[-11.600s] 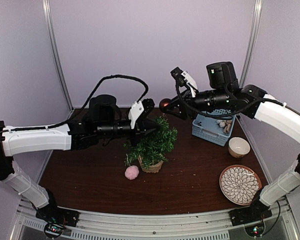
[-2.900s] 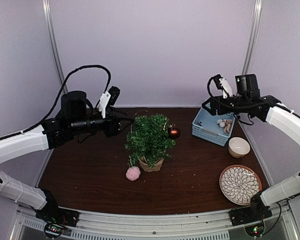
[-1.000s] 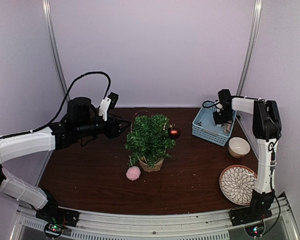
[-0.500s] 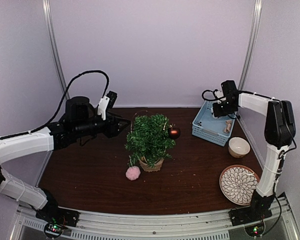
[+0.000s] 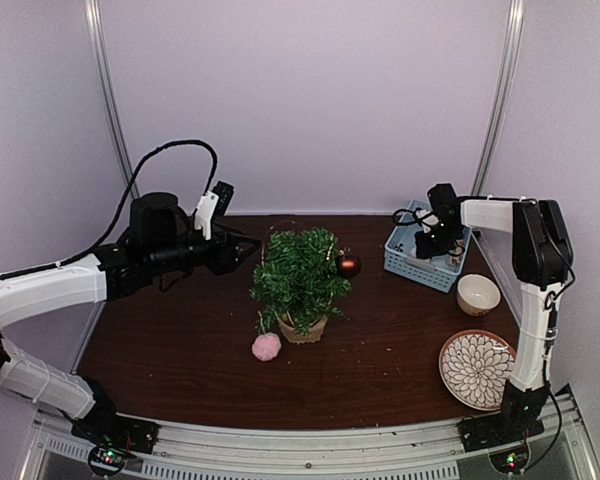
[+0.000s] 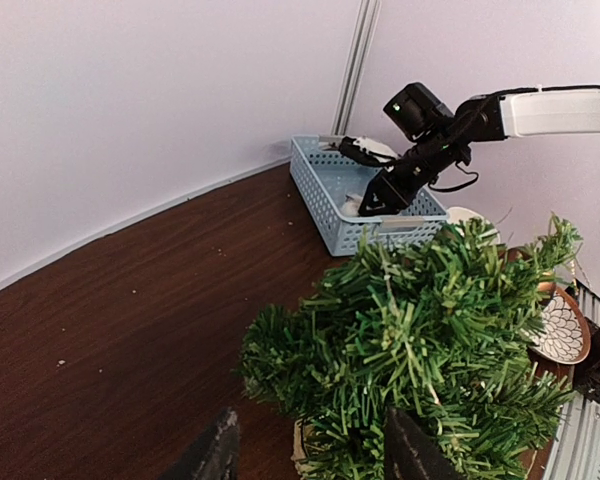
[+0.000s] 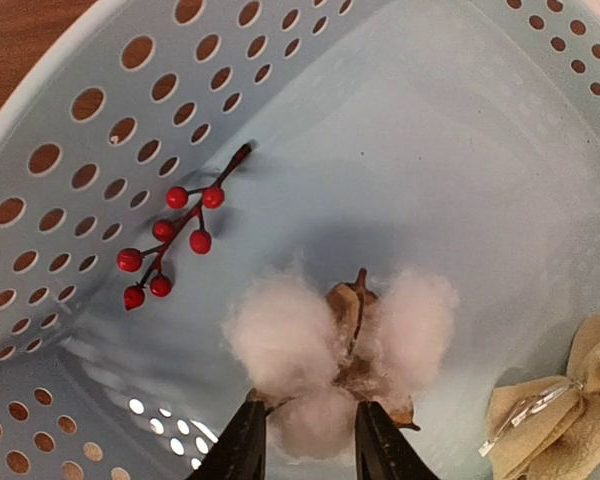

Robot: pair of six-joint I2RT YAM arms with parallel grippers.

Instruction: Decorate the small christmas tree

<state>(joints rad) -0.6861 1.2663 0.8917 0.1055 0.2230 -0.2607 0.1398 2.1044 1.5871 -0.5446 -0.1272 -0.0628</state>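
Since half a second ago the right gripper (image 7: 308, 410) has dipped lower into the blue basket (image 5: 415, 268), and its jaws stand apart on either side of a cotton boll's (image 7: 340, 340) lowest puff. The small christmas tree (image 5: 298, 278) stands upright in its pot mid-table. A brown bauble (image 5: 348, 265) hangs at its right side and a pink pompom (image 5: 266, 346) lies just beside the pot. The left gripper (image 6: 310, 455) hovers at the tree's left, jaws apart and empty. A red berry sprig (image 7: 170, 245) lies in the basket beside the boll.
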